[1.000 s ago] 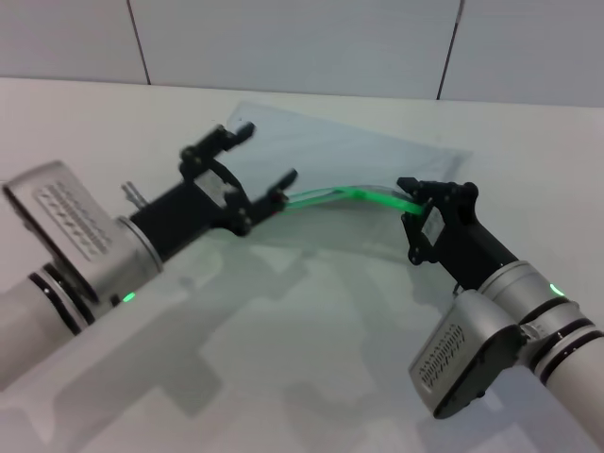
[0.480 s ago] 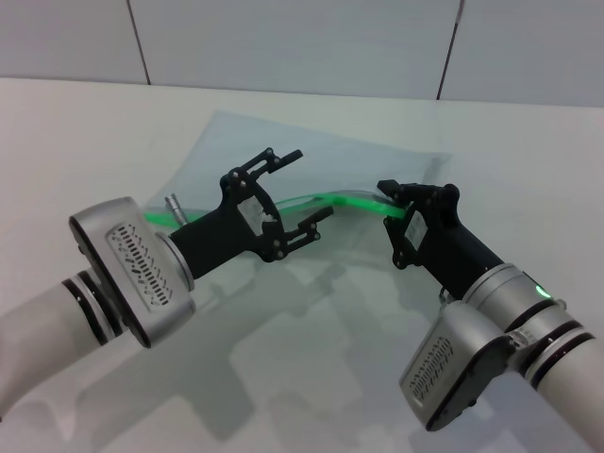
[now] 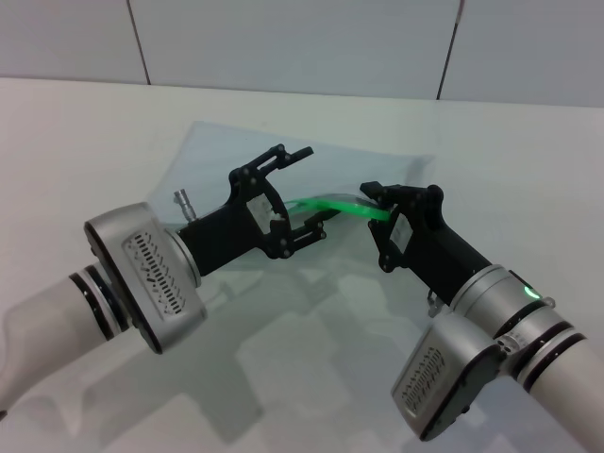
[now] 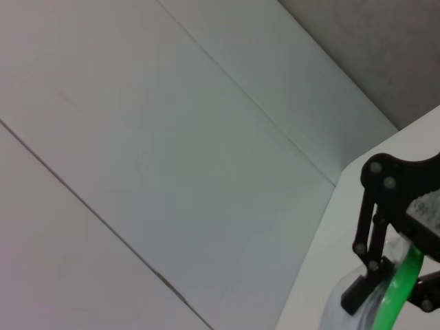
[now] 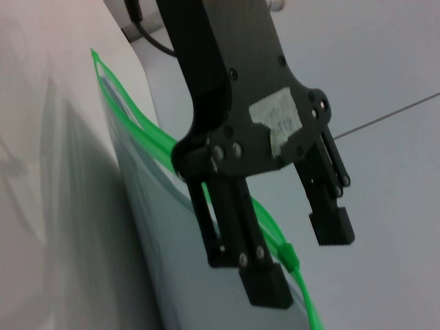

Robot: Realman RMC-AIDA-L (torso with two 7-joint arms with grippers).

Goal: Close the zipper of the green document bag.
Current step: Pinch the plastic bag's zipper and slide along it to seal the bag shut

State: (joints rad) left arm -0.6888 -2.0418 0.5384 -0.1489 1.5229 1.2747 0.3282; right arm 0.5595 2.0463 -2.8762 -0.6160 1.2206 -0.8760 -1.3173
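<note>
The green document bag [image 3: 217,160] lies on the white table, its near edge lifted and bowed. The zipper [image 3: 344,203] runs along that edge as a bright green strip. My right gripper [image 3: 382,213] is shut on the strip's right end and holds it up off the table; the left wrist view shows the right gripper [image 4: 393,297] with the zipper [image 4: 402,283] between its fingers. My left gripper [image 3: 313,189] is open at the middle of the strip. In the right wrist view the left gripper [image 5: 300,256] straddles the zipper [image 5: 137,117], and the small green slider [image 5: 289,258] sits between its fingers [image 5: 265,285].
The white table [image 3: 75,132] extends around the bag, with a tiled white wall [image 3: 283,38] behind it. Both forearms reach in from the near side and cross over the table's front half.
My left gripper has swung right and forward until its open fingers sit around the zipper. My right gripper has moved left, dragging the bag with it.
</note>
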